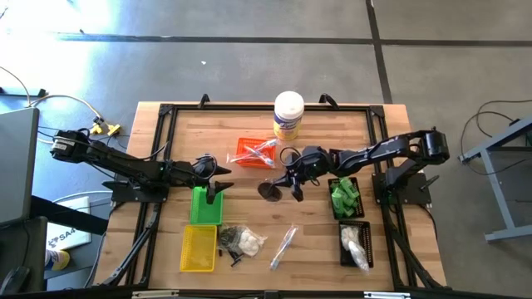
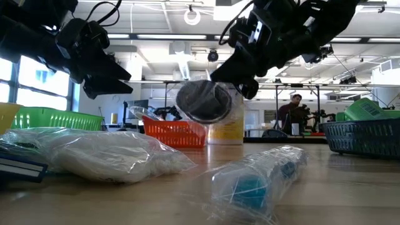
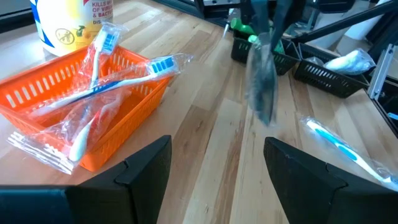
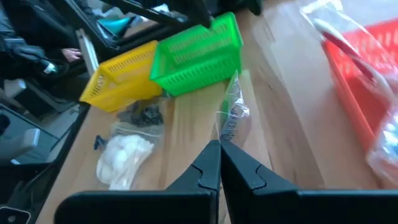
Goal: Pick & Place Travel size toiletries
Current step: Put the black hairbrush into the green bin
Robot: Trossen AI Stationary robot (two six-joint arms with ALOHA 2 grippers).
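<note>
Two-arm workstation seen from above, at table height and from both wrists. The right gripper [image 1: 293, 184] hangs above the middle of the wooden table [image 1: 316, 241], its fingers [image 4: 214, 171] clenched on the top edge of a small clear bag holding something dark [image 1: 271, 191]; the bag dangles below the fingertips, clear of the table surface, between the orange tray [image 1: 254, 153] and the wrapped toothbrush [image 1: 283, 246] lying nearer the front edge. In the low view the same bag [image 2: 203, 100] hangs in front of the white canister with a yellow label [image 1: 288, 115]. The left gripper [image 1: 218, 188] waits over the green tray [image 1: 205, 206], its fingers [image 3: 140, 168] spread apart and holding nothing; the dangling bag [image 3: 261, 78] appears ahead of it, well apart from its fingertips. The orange tray holds wrapped toothbrushes [image 3: 115, 81]. A bag of white cotton balls [image 1: 247, 242] and a bag of small black pieces [image 1: 230, 236] lie touching each other just beside the yellow tray [image 1: 199, 247]. On the right side, one black tray [image 1: 344, 199] holds green items [image 1: 342, 196], and a second black tray [image 1: 354, 243] nearer the front holds bagged white items [image 1: 354, 247]. A person [image 2: 292, 111] stands in the room beyond the table.
</note>
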